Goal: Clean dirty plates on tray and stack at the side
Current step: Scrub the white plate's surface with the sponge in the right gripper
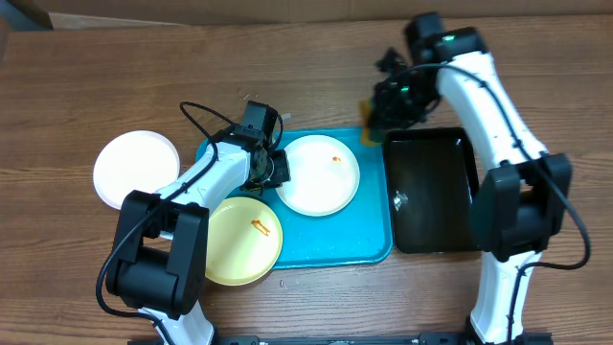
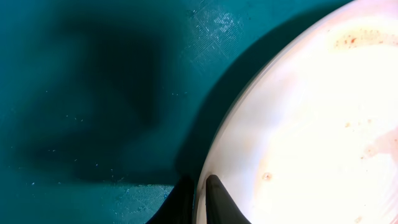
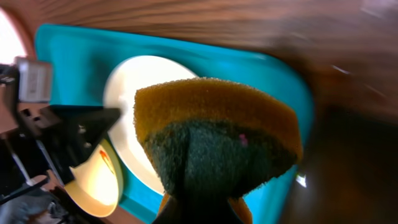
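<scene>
A white plate with a small orange smear lies on the turquoise tray. My left gripper is shut on its left rim; in the left wrist view the two fingertips pinch the plate's edge over the tray floor. A pale yellow plate with a red-orange smear overlaps the tray's front left rim. Another white plate sits on the table to the left. My right gripper is shut on a yellow and green sponge, held above the tray's far right corner.
A black glossy tray lies right of the turquoise tray. The right wrist view shows the white plate, the yellow plate and the left arm below the sponge. Bare wooden table lies behind.
</scene>
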You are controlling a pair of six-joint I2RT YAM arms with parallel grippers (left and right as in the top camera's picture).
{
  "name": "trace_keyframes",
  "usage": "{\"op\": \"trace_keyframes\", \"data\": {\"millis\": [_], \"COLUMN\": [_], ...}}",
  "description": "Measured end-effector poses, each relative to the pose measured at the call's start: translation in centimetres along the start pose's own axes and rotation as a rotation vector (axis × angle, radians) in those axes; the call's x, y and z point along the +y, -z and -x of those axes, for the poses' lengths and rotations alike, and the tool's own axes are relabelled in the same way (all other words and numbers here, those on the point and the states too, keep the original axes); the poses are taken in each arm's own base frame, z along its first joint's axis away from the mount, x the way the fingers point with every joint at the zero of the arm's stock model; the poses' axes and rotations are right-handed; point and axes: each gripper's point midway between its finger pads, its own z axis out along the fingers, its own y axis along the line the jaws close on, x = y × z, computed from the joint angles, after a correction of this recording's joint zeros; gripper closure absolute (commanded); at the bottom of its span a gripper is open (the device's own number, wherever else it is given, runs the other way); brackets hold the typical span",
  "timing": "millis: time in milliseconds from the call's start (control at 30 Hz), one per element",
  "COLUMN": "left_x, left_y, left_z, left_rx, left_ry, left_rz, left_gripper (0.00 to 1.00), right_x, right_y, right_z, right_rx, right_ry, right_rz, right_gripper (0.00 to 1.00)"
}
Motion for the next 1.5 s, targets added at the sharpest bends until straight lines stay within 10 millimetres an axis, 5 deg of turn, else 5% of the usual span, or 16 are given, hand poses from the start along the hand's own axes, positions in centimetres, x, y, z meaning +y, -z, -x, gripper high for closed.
{"op": "trace_keyframes", "data": {"millis": [167, 367, 667, 1067, 1500], "left_x": [0.0, 0.0, 0.0, 0.0, -0.1], "left_y": [0.0, 0.0, 0.0, 0.0, 0.0], "left_z": [0.0, 0.0, 0.0, 0.0, 0.1], "left_rx": [0.001, 0.001, 0.001, -0.002, -0.005], "left_ry": [0.0, 0.0, 0.0, 0.0, -0.001], "left_rz": [0.0, 0.0, 0.0, -0.002, -0.003], "left_gripper": [0.89, 0.89, 0.89, 0.89, 0.9], "right_x": [5.1, 7.1, 3.8, 0.5, 0.1], "right_y": [-3.0, -7.9, -11.8, -11.9, -11.7], "right_z": [0.3, 0.5, 2.4, 1.7, 1.0], "right_rx": [-0.032, -0.1, -0.264, -0.276, -0.254], "right_ry": [0.174, 0.319, 0.26, 0.15, 0.133], "right_rz": [-0.005, -0.109, -0.273, -0.398, -0.415], "right_gripper": [0.96, 0.96, 0.96, 0.96, 0.96]}}
